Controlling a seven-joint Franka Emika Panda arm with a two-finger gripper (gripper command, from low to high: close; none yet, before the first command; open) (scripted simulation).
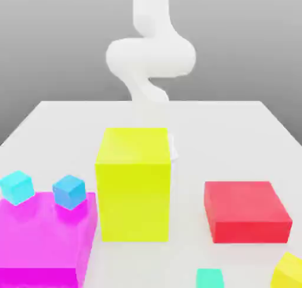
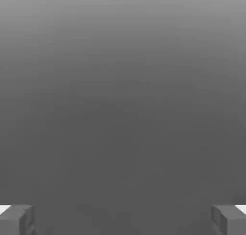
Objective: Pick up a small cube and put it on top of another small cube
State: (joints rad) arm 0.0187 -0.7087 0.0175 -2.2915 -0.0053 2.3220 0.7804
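Gripper (image 2: 123, 219) spread wide and empty above the exterior view's top edge, with cyan cube (image 1: 17, 187) and blue cube (image 1: 69, 192) frontward to the exterior view's left, teal cube (image 1: 210, 278) and yellow cube (image 1: 288, 274) frontward to its right.

Tool (image 2: 123, 220) open, grey expanse between fingers (image 2: 17, 220).

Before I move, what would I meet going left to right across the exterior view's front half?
Cyan cube, blue cube, tall yellow block, red block, small yellow cube.
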